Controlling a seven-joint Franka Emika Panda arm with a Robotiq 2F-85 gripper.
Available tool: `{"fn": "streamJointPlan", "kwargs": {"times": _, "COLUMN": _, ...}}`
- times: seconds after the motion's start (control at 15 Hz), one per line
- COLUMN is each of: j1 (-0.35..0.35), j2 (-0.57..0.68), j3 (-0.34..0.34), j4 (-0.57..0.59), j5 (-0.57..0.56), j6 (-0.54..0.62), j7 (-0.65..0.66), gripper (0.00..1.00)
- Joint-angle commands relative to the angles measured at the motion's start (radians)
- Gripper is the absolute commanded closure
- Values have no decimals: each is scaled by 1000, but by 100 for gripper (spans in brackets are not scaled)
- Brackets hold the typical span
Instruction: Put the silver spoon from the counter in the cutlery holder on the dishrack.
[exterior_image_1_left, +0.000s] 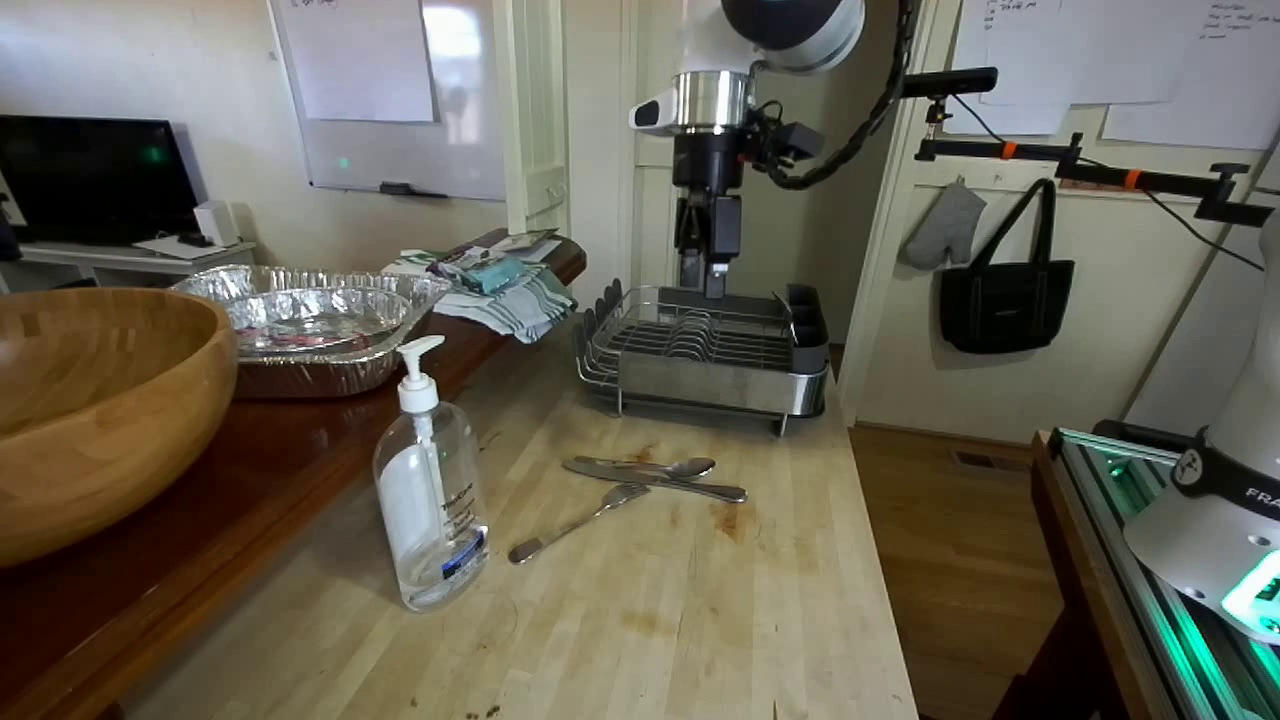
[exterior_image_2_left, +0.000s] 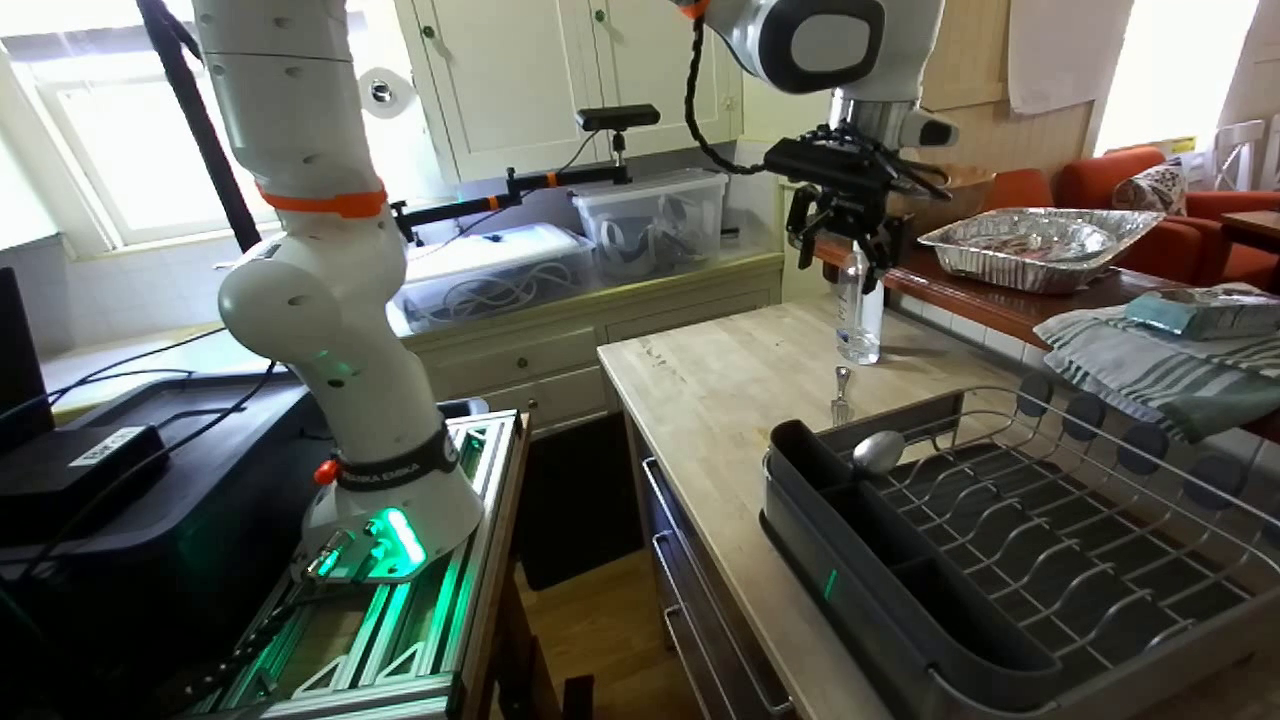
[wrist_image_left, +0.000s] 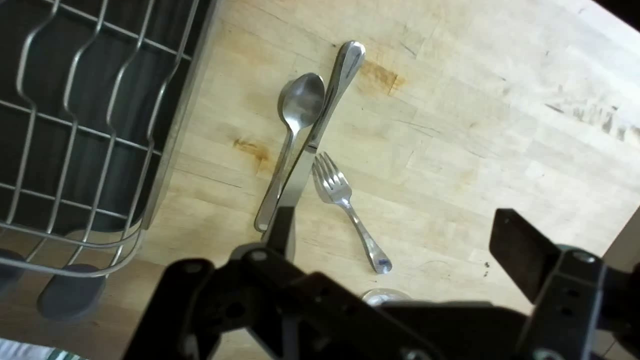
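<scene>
The silver spoon (wrist_image_left: 302, 101) lies on the wooden counter (wrist_image_left: 450, 200) beside a knife, close to the rack. It also shows in an exterior view (exterior_image_1_left: 690, 467). The dishrack (exterior_image_1_left: 720, 375) stands at the counter's end and shows in both exterior views (exterior_image_2_left: 1090, 550). The dark cutlery holder (exterior_image_2_left: 900, 570) is on its end, also visible in an exterior view (exterior_image_1_left: 808, 335). My gripper (wrist_image_left: 395, 225) is open and empty, high above the counter. In the wrist view one finger overlaps the knife's blade, near the spoon's handle end. In an exterior view the gripper (exterior_image_2_left: 838, 262) has its fingers apart.
A knife (exterior_image_1_left: 715, 488) and a fork (exterior_image_1_left: 580, 525) lie by the spoon. Another spoon's bowl (exterior_image_2_left: 878, 452) appears to rise from the holder. A clear soap bottle (exterior_image_1_left: 435, 510) stands on the counter. Foil trays (exterior_image_1_left: 320, 330) and a wooden bowl (exterior_image_1_left: 110, 410) sit on the raised ledge.
</scene>
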Motion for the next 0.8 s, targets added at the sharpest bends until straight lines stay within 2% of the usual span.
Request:
{"fn": "streamJointPlan", "kwargs": {"times": 0.0, "j1": -15, "j2": 67, "j3": 24, "j4": -8, "j5": 60, "j6": 104, "j7": 100, "gripper": 0}}
{"fn": "streamJointPlan", "kwargs": {"times": 0.2, "j1": -13, "j2": 95, "j3": 43, "j4": -19, "j5": 69, "j6": 170, "j7": 169, "gripper": 0}}
{"fn": "streamJointPlan", "kwargs": {"times": 0.27, "j1": -24, "j2": 84, "j3": 44, "j4": -4, "j5": 38, "j6": 129, "j7": 131, "gripper": 0}}
{"fn": "streamJointPlan", "kwargs": {"times": 0.6, "j1": -32, "j2": 85, "j3": 45, "j4": -1, "j5": 24, "j6": 114, "j7": 141, "gripper": 0}}
{"fn": "streamJointPlan", "kwargs": {"times": 0.73, "j1": -44, "j2": 110, "j3": 51, "j4": 23, "j5": 81, "j6": 109, "j7": 158, "gripper": 0}}
